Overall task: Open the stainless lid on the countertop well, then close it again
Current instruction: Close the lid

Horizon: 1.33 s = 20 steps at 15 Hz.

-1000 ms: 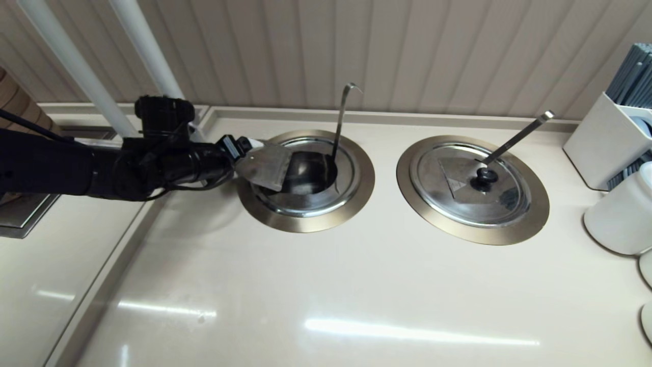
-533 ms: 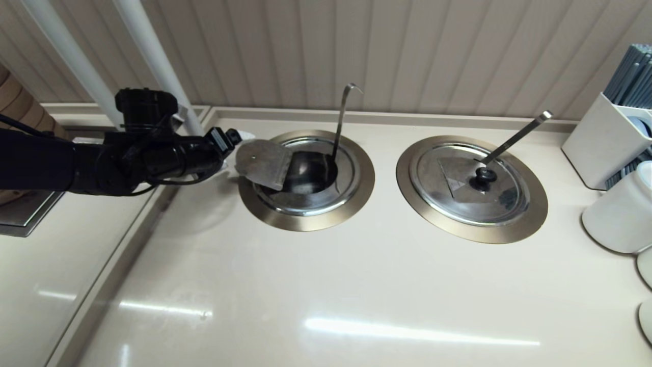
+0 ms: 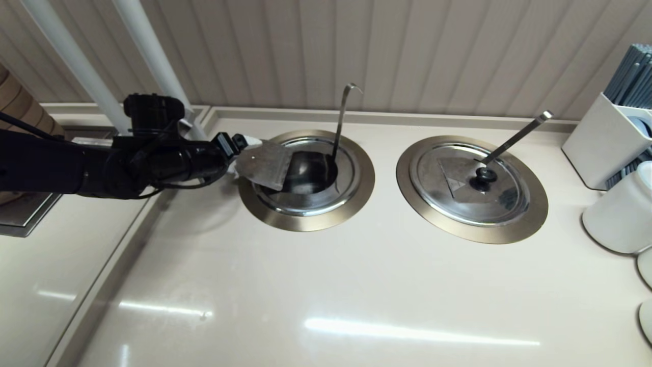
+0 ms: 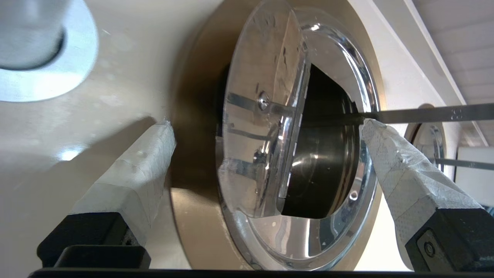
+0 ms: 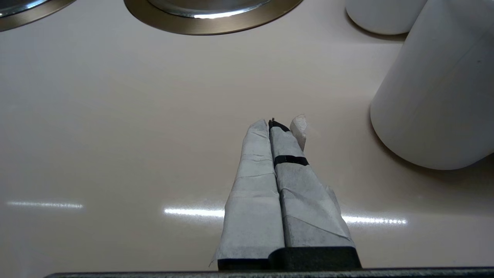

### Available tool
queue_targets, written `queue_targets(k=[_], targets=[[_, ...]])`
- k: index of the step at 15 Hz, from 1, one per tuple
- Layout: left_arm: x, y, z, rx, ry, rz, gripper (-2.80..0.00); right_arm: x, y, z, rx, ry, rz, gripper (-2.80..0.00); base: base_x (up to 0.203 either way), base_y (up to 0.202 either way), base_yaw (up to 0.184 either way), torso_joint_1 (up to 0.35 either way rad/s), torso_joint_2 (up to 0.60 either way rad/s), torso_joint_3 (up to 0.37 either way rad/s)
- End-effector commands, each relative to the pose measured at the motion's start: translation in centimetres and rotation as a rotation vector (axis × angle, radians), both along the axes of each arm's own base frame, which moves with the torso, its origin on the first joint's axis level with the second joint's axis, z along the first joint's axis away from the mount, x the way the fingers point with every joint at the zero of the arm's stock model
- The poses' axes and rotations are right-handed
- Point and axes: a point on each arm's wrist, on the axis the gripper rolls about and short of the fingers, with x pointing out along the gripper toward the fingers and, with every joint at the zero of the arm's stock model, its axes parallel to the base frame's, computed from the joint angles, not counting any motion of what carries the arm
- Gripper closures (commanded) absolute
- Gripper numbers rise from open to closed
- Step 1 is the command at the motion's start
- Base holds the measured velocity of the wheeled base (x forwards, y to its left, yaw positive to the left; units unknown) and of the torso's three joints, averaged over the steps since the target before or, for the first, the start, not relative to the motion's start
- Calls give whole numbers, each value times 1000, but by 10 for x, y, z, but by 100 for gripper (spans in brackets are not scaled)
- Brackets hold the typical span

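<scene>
The stainless lid (image 3: 265,164) stands tilted up over the left side of the countertop well (image 3: 305,221), so the dark bowl shows. The hook-tipped ladle handle (image 3: 340,120) rises from the bowl at the back. My left gripper (image 3: 243,153) is open at the lid's left edge. In the left wrist view the lid's shiny underside (image 4: 262,116) sits between the spread fingers (image 4: 139,170), with a gap on each side, above the brass-toned flange (image 4: 193,216). The lid's knob is hidden. My right gripper (image 5: 272,123) is shut and empty, low over the counter, outside the head view.
The twin lid (image 3: 458,199) with its straight ladle handle (image 3: 517,135) lies closed to the right. A white canister (image 3: 619,214) and a white holder (image 3: 598,140) stand at the right edge. White posts (image 3: 153,56) rise behind my left arm. A counter seam runs along the left.
My left gripper pulled back to the left away from the raised lid, then came right again to its edge. The lid stayed tilted up.
</scene>
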Motion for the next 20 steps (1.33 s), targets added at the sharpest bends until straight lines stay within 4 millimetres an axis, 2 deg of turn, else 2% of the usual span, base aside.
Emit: queue_targets(k=[1,13,20], targets=[[0,-7,-3,-2,10,-18,-280,0,0,-1,0,4,0,0,0,0,0,0,0,0],[-10,-26,7,-1,-18,-58,-280,0,0,-1,-1,4,0,0,0,0,0,0,0,0],[-20,-30,21,-9,-53,-71,-280,0,0,-1,1,4,0,0,0,0,0,0,0,0]])
